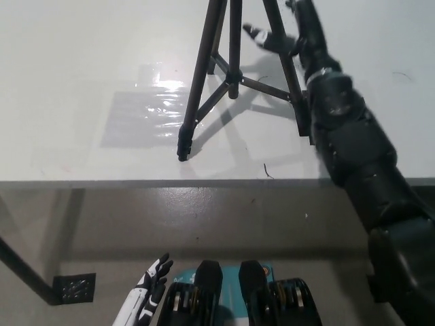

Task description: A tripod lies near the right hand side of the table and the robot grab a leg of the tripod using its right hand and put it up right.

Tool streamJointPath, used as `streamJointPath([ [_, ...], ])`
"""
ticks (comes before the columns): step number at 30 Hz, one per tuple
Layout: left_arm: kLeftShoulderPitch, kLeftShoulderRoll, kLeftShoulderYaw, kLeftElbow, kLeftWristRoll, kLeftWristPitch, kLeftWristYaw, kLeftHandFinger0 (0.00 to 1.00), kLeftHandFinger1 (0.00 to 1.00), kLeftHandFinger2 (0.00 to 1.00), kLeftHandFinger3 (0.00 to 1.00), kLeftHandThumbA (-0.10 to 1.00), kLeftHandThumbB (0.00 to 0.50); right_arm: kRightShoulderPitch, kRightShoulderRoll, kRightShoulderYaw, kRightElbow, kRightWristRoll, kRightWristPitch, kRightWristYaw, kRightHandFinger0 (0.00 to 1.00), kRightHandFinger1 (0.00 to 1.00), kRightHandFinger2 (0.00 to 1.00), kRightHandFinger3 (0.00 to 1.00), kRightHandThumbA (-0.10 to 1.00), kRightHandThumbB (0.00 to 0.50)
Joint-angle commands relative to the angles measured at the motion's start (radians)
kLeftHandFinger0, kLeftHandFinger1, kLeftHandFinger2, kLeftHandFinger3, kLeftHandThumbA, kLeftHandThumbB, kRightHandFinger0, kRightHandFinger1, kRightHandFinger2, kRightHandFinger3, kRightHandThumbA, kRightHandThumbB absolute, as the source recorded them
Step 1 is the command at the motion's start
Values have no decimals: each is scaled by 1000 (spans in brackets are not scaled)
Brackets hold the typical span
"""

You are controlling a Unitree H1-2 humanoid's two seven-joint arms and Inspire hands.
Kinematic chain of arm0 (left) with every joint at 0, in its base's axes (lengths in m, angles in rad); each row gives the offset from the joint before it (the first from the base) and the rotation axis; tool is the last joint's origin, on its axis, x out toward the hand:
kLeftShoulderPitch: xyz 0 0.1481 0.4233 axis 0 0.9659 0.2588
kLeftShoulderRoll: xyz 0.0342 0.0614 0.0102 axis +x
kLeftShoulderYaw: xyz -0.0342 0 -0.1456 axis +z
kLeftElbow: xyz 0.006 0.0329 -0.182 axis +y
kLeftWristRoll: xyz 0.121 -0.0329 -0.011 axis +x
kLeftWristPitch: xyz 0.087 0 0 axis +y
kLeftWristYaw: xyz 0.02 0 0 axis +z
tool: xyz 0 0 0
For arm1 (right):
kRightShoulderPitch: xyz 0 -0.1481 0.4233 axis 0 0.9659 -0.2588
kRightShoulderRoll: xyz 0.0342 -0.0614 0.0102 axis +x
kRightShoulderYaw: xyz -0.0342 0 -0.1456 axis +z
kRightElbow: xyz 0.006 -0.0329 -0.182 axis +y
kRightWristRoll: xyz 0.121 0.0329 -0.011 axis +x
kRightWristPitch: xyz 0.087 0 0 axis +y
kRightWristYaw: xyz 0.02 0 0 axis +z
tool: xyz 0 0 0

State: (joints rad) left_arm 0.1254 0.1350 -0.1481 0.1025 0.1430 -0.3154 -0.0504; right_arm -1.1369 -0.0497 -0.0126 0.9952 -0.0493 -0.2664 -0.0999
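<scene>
Black tripod (231, 68), upper-mid frame, standing upright on white table, legs spread, top cut off by frame's upper edge. Left leg runs down-left, rubber foot near table's front edge, approx centre-left of frame. Right leg angles down-right, foot just beside the black arm. Third leg runs nearly straight up-frame behind centre column, foot not clear. Thin braces link legs to column at a low hub. Slim tubular legs w/ clip locks. Shadows fall on table around it.
</scene>
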Motion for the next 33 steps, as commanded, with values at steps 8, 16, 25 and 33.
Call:
streamJointPath([
  [8, -13, 15, 4, -25, 18, -21, -7, 1000, 1000, 1000, 1000, 1000, 433, 226, -58, -47, -931, 265, 266, 187, 1000, 1000, 1000, 1000, 831, 500],
  [16, -17, 19, 4, -16, 0, -25, -16, 1000, 1000, 1000, 1000, 1000, 438, 601, -103, -20, -1548, 109, 274, 150, 1000, 1000, 1000, 1000, 1000, 500],
  [25, -21, 11, 5, 1, -2, -39, -9, 1000, 1000, 1000, 1000, 1000, 435, 943, -73, 2, -1692, 139, 28, 137, 1000, 1000, 1000, 1000, 944, 500],
  [33, -11, -1, -5, 6, -13, -43, -16, 1000, 1000, 1000, 1000, 1000, 450, 1185, -72, 26, -1614, 86, -156, 153, 1000, 1000, 1000, 1000, 930, 414],
])
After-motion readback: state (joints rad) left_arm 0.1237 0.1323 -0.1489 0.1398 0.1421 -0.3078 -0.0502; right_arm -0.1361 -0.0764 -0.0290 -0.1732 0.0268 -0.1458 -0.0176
